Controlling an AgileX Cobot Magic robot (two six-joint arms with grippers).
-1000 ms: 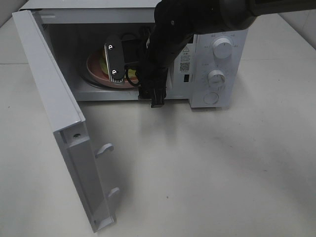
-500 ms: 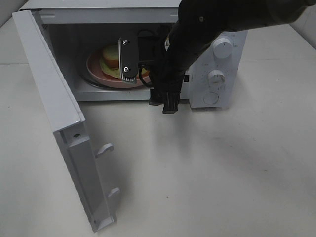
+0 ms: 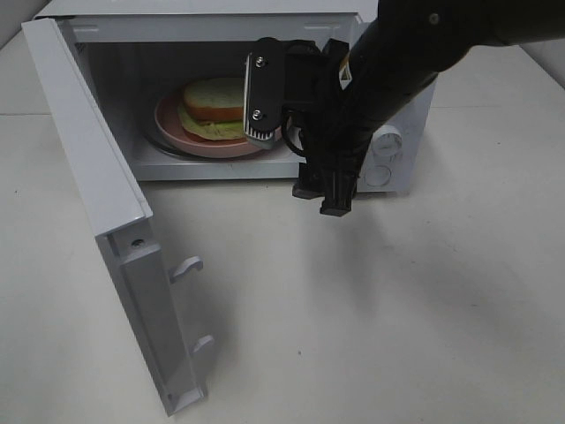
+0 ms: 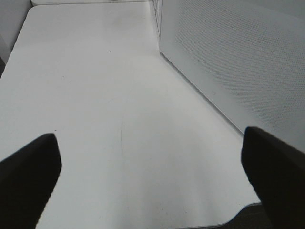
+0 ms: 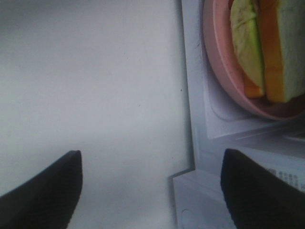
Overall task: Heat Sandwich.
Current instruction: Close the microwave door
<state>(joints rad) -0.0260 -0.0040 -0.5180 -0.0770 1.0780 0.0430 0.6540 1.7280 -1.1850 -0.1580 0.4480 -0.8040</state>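
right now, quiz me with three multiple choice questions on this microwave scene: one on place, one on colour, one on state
1. Where is the sandwich? A on the table; B in the microwave; C in a tool.
2. What colour is the plate? A blue; B pink; C white.
3. How is the microwave door? A shut; B taken off; C swung wide open.
Answers: 1 B, it lies on the plate inside the cavity. 2 B, its rim shows pink. 3 C, the door stands far out from the cavity.
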